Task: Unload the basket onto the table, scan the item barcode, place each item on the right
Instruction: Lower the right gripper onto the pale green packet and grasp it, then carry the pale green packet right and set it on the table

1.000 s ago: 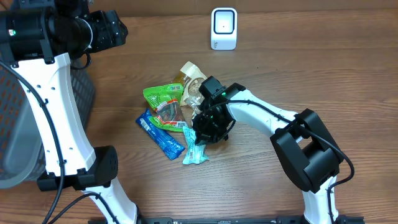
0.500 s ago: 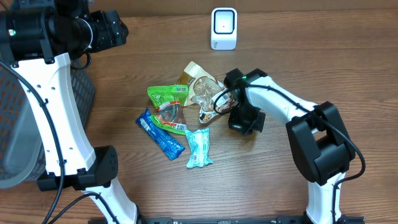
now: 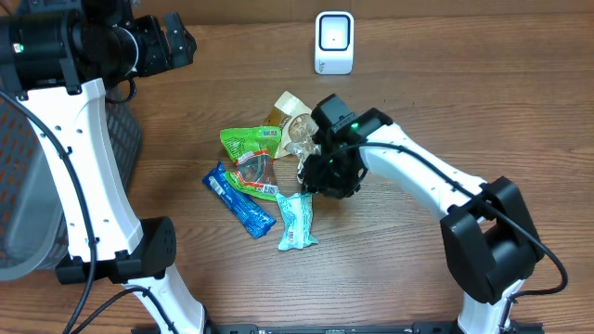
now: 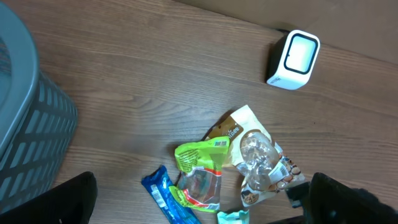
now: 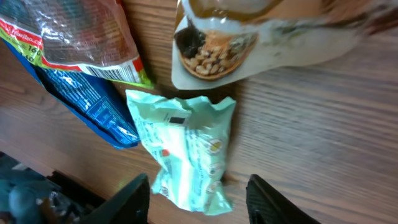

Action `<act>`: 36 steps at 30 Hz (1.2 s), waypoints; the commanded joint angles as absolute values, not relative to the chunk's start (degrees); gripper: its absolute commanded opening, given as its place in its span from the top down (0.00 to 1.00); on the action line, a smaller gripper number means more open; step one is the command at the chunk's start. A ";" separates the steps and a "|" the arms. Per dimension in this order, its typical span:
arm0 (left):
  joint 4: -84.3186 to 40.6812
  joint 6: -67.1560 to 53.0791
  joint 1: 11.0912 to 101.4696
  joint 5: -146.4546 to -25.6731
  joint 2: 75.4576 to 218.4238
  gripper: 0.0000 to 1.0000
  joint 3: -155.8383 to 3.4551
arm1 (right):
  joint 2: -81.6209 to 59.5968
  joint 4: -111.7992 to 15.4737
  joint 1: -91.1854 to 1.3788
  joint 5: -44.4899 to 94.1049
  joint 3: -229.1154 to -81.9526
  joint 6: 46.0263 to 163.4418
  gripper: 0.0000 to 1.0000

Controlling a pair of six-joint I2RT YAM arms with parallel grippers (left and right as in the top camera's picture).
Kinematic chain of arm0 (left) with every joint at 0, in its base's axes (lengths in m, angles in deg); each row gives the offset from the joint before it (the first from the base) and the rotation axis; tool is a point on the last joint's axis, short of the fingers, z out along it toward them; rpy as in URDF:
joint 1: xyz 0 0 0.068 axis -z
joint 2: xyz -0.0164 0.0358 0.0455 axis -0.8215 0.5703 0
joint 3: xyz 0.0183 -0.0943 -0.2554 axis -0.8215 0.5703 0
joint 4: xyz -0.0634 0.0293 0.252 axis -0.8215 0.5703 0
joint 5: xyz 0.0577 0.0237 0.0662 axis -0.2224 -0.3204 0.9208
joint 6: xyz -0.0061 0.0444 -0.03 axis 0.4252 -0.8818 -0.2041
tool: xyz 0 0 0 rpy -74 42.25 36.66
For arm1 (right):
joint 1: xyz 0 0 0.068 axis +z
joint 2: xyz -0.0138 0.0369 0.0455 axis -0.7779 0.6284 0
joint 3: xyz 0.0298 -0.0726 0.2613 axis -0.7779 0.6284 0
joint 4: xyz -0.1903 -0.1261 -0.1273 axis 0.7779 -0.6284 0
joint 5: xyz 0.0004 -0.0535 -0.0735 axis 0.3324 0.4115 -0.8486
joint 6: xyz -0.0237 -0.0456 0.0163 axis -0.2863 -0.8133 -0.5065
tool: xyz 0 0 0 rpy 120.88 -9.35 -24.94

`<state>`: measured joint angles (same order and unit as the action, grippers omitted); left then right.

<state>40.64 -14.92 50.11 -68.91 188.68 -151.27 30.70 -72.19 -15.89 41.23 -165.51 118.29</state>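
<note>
Four snack packets lie mid-table: a green one, a blue one, a mint one and a tan-and-clear pouch. The white scanner stands at the back. My right gripper hangs low over the pile, open. In the right wrist view the mint packet lies with its lower end between the spread fingers, with gaps on both sides. My left gripper is raised at the back left, open wide and empty; its view looks down on the green packet and scanner.
A grey mesh basket stands at the table's left edge and shows in the left wrist view as the basket. Bare wood lies to the right of the pile and along the front.
My right gripper swung out to the right, came back left over the pile and opened from shut. The pouch and mint packet shifted a little. The left jaws spread wider.
</note>
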 commanded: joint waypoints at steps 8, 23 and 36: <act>40.64 -15.18 50.00 -68.36 189.31 0.00 -151.16 | 37.04 -65.81 -13.31 45.54 -162.98 123.53 0.48; 40.64 -15.18 50.00 -68.36 189.29 0.00 -151.16 | 31.97 -70.49 -15.60 41.19 -163.11 125.02 0.96; 40.64 -15.18 50.00 -68.36 189.29 0.00 -151.16 | 12.93 -77.61 -31.08 20.67 -161.71 134.15 0.96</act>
